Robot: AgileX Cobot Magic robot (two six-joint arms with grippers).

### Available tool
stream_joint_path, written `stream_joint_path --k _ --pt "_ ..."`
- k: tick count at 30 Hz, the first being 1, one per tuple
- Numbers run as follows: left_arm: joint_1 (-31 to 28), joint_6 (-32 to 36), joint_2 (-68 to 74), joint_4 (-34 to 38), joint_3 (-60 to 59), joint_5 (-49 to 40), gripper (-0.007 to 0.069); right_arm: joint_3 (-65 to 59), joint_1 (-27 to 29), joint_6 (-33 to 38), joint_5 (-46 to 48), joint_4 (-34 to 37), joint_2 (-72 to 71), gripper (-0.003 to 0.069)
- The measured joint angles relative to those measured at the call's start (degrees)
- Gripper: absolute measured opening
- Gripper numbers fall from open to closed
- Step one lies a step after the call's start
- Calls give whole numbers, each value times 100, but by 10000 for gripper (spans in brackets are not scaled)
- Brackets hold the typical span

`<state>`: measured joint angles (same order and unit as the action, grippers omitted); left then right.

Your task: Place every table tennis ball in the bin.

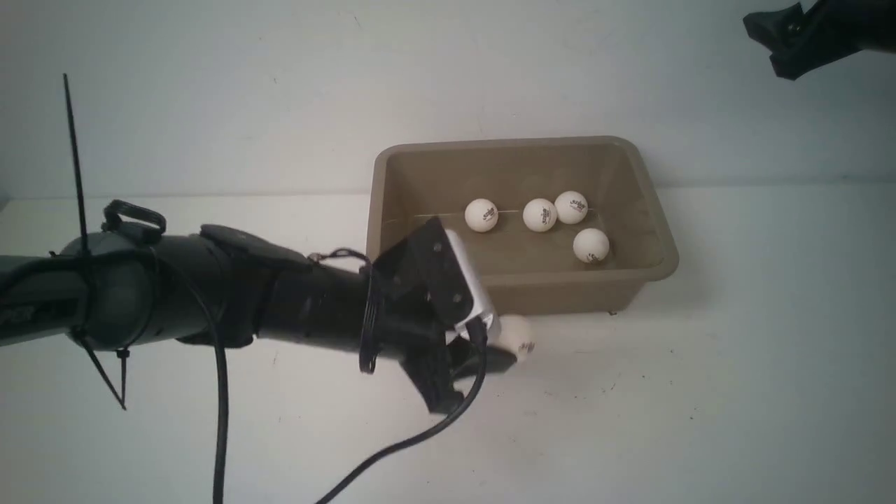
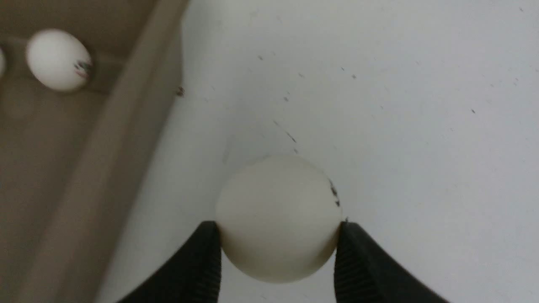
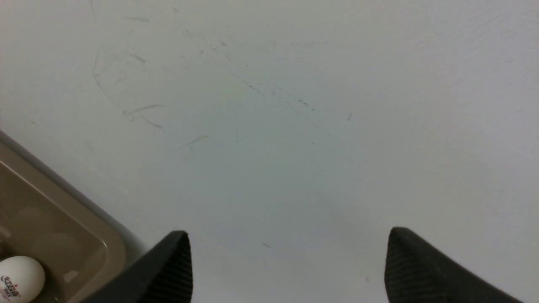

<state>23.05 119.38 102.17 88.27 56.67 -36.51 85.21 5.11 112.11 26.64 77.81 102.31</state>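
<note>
Left tool point(image 2: 278, 230) clamped on ball point(image 2: 278, 202) just beside bin point(image 2: 126, 126); right tool point(image 3: 288, 233) wide apart

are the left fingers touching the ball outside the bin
Touching: the left wrist view shows both fingers pressed against the ball, one each side, no gap.

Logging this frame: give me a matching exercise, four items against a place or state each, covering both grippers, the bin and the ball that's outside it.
Items
1. left gripper
2. right gripper
3. taupe rectangular plastic bin
4. fifth small white table tennis ball

Places or states
A. contains four white balls
B. open, nothing between the jaws
C. outside the bin, beside its near wall
D. closed on a ball

Pairs: 1-D, 2-B, 3-A, 4-C
</note>
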Motion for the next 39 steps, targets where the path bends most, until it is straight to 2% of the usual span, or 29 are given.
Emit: stream_joint_path --k 2,6,11,17,22,24,29,31,35,39 --pt "-118 765 -8 613 172 137 311 0 0 0 35 7 0 556" --pt "-309 1752 66 828 431 455 311 0 0 -6 79 14 0 556" --pt "-548 2091 584 907 991 1011 311 0 0 -43 100 14 0 556" --pt "-704 2234 1590 926 1851 1161 311 0 0 -60 105 14 0 556" --pt "-704 2411 1795 926 2107 1264 311 0 0 -63 111 14 0 556" --pt "-704 2376 1730 931 2134 1335 340 0 0 -67 111 14 0 556" --pt "-687 1788 1347 931 2134 1752 538 0 0 -82 111 60 0 556" --pt "-687 1391 1073 937 2134 1922 585 0 0 -61 111 213 0 556" --pt "-679 901 546 950 2134 1996 591 0 0 147 111 551 -11 556" --pt "-662 194 -246 950 2134 2079 545 0 0 462 93 1229 -292 556"
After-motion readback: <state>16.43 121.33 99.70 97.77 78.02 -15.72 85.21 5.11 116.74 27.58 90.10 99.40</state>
